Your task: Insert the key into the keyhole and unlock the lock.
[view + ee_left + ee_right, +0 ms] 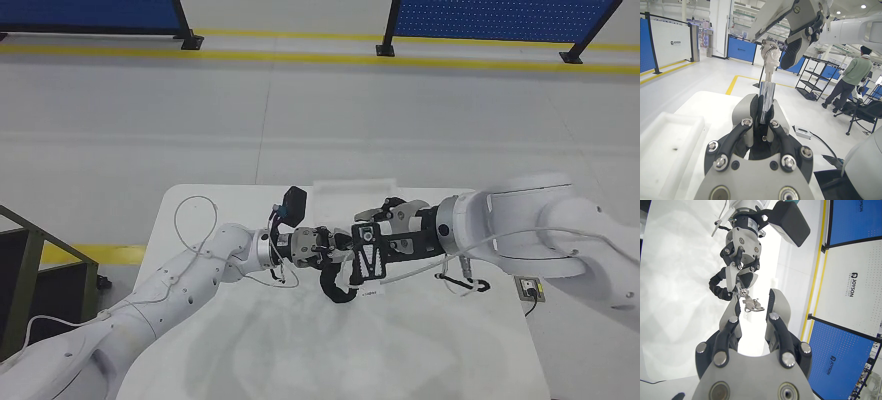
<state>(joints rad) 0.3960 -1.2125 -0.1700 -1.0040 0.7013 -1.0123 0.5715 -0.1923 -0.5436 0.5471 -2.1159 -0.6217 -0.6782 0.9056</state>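
White bench surface lay beneath both arms, in a hall with a pale floor, yellow floor lines and blue barrier panels. A shallow white tray sat on the bench to one side of the left tool. A small grey power adapter lay near the bench edge on its other side. A black open rack stood on the floor beyond.

The left tool was clamped on the chrome lock, fingers closed tight on the barrel. The keyhole end projected past its fingertips toward the right tool. In my judgement this grip served to steady the barrel against a turning load and to present the keyhole to the opposite arm. The lock's black sheathed cable looped out to one side of the left tool.

The key was seated in the keyhole, blade partly in, head and ring outward. The right tool stood part open, one finger on each side of the key head, neither pad touching it as far as could be seen. That placement read as preparation to pinch the head flat between the pads.

Assessment: insertion appeared done and turning not yet done. The next step would call for closing on the head and rotating about the blade axis. An off-axis twist could bend the key or draw it out.
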